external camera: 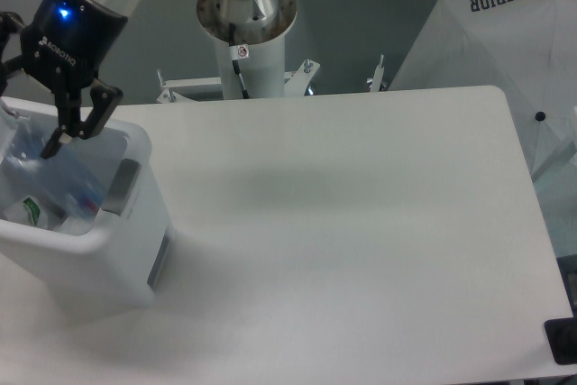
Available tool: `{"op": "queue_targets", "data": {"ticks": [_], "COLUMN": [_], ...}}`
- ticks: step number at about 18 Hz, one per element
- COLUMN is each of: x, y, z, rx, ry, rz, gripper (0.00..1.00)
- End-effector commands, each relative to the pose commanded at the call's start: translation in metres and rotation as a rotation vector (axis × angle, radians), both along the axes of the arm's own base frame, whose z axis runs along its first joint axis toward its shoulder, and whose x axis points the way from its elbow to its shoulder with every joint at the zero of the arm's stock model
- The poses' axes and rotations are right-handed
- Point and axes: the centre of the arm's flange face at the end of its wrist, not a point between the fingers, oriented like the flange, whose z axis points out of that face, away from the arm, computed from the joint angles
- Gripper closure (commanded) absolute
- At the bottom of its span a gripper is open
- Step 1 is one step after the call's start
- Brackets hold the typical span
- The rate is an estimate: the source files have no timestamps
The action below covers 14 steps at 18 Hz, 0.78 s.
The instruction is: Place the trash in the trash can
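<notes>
Bottle apparently inside bin, claw spread.

A table fills most of the view. A trash can stands on its left end. Inside the can lie a bottle and, at the left, a wrapper. A gripper hangs above the can's back edge. The arm's base stands behind the table. An umbrella lies off its right side.
</notes>
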Motion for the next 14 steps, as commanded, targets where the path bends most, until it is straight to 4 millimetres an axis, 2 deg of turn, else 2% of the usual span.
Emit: {"op": "queue_targets", "data": {"ticks": [3, 5, 8, 12, 14], "x": [-0.003, -0.019, -0.065, -0.142, -0.184], "y": [0.001, -0.003, -0.02, -0.063, -0.089], "z": [0.002, 0.001, -0.006, -0.053, -0.064], "rx": [0.004, 0.007, 0.01, -0.025, -0.024], "ry": [0.004, 0.014, 0.06, 0.116, 0.176], "rz": [0.002, 0.022, 0.066, 0.127, 0.149], "gripper": [0.0, 0.0, 0.0, 0.0, 0.0]}}
